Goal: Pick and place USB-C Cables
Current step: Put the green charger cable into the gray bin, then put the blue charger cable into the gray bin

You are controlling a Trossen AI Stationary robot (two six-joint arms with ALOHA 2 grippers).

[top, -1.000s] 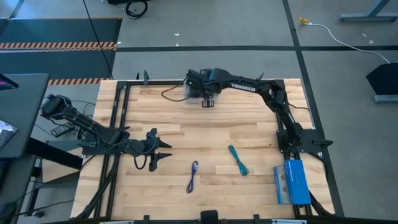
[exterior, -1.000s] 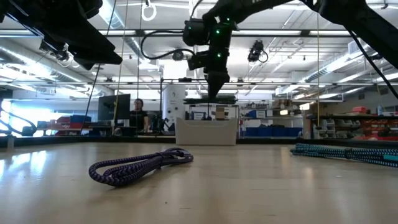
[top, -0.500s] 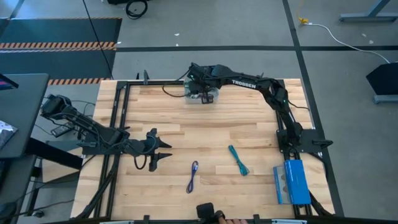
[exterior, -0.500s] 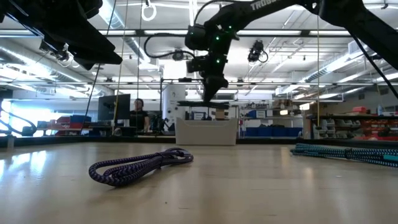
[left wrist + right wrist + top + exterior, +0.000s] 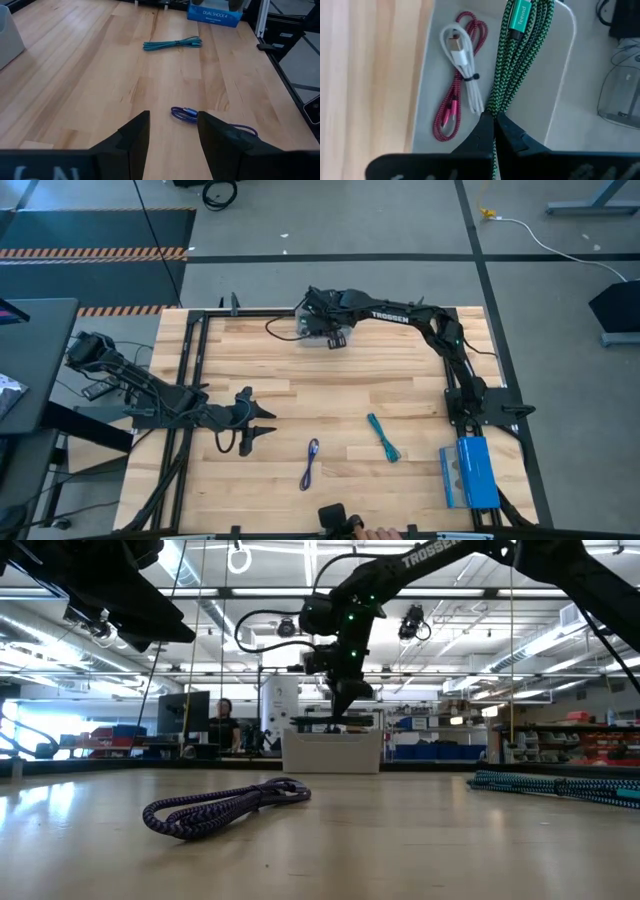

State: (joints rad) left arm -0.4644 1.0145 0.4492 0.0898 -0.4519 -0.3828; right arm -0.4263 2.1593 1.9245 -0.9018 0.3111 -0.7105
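My right gripper (image 5: 334,338) (image 5: 494,118) is shut on a green cable bundle (image 5: 514,60). It hangs over a white bin (image 5: 312,330) (image 5: 332,752) at the table's far edge. A magenta cable (image 5: 451,107) and a white cable (image 5: 465,65) lie on the bin's floor. A purple-blue cable (image 5: 310,463) (image 5: 225,808) and a teal cable (image 5: 383,438) (image 5: 172,44) lie flat on the table near the front. My left gripper (image 5: 262,425) (image 5: 172,135) is open and empty, just left of the purple-blue cable (image 5: 186,114). My right gripper pinches the green bundle between its two fingers (image 5: 481,131), at a point partway along its strands (image 5: 495,106). Several strands pass through the pinch. The fingers point down over the bin. The bundle is clear of the bin's floor, and a green plug (image 5: 519,15) shows at its far end.
A blue box (image 5: 468,472) (image 5: 215,12) lies at the table's near right corner. Black frame rails (image 5: 190,360) run along the table's left and far sides. A person's hand (image 5: 375,533) shows at the near edge. Bare wood lies between the bin and the two loose cables.
My right gripper has gone down toward the white bin with the green bundle still in its fingers. A person's hand has come into view at the table's near edge.
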